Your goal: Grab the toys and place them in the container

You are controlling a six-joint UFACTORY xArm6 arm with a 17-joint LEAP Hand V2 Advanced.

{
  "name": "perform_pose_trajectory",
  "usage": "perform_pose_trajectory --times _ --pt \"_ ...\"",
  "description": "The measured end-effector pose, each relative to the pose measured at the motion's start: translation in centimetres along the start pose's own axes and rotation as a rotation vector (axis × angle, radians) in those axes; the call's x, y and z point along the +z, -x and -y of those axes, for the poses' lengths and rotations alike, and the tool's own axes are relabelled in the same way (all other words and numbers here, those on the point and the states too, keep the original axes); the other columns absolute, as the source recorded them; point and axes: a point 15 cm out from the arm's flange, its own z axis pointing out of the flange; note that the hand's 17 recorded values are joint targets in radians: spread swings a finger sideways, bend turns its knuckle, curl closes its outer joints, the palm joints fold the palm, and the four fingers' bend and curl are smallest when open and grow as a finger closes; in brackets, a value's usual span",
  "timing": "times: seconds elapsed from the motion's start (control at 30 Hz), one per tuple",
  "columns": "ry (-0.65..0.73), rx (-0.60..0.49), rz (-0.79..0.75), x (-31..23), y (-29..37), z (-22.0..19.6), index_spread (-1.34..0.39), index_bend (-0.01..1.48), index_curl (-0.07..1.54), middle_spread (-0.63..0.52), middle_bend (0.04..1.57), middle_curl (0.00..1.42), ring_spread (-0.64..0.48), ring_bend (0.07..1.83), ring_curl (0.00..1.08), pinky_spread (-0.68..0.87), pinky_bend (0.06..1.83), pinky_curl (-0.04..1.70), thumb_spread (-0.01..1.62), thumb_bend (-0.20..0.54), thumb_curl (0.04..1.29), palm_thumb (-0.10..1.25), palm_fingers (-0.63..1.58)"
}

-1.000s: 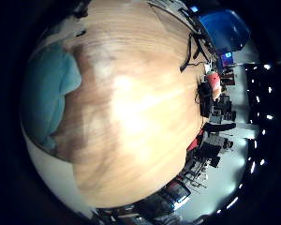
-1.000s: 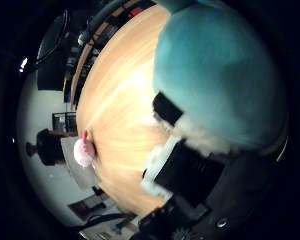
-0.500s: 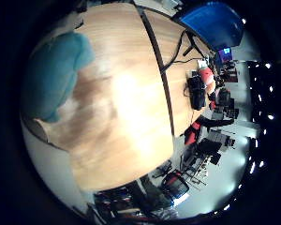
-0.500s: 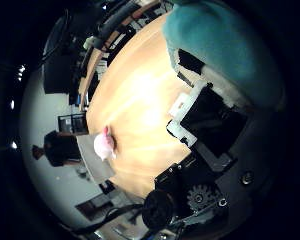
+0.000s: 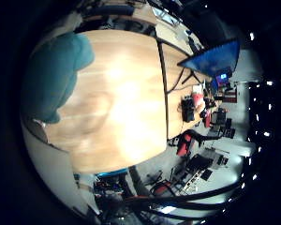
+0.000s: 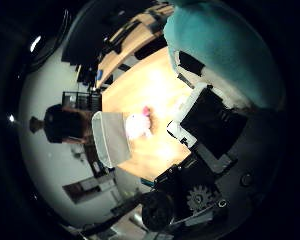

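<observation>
A teal plush toy lies close against my palm in the right thumb side palm view, with my right hand's white and black fingers curled against it. The toy also shows at the edge of the right little finger side palm view. The hand and toy are well above the wooden table. A pale translucent container stands at the table's edge. A small pink and white toy sits right beside it; I cannot tell whether it is inside.
A blue panel stands beyond the table's far side, with dark chairs and red items on the floor near it. A dark shelf unit stands behind the container.
The table has shrunk in both views while the teal toy stays close to the palm: the hand has risen with it. The container is still in view beside the pink toy.
</observation>
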Motion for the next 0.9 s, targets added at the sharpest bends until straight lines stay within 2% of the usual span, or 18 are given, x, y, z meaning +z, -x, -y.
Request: perform_pose_trajectory --times 0.23,0.5,0.9 --pt "0.004 -0.218 0.026 -2.7 13.2 -0.6 -0.56 0.26 0.58 -0.44 0.7 0.69 -0.35 1.2 0.47 -0.52 1.22 0.39 1.04 0.028 0.41 1.16 1.16" --pt "-0.025 -0.444 0.052 -4.7 26.6 -3.6 -0.57 0.23 0.63 -0.44 0.7 0.7 -0.35 1.2 0.48 -0.53 1.2 0.41 1.06 -0.006 0.41 1.18 1.15" --pt "0.011 -0.676 0.08 -3.9 40.5 -10.0 -0.58 0.19 0.68 -0.44 0.68 0.72 -0.35 1.2 0.48 -0.57 1.14 0.4 1.09 -0.003 0.42 1.2 1.12"
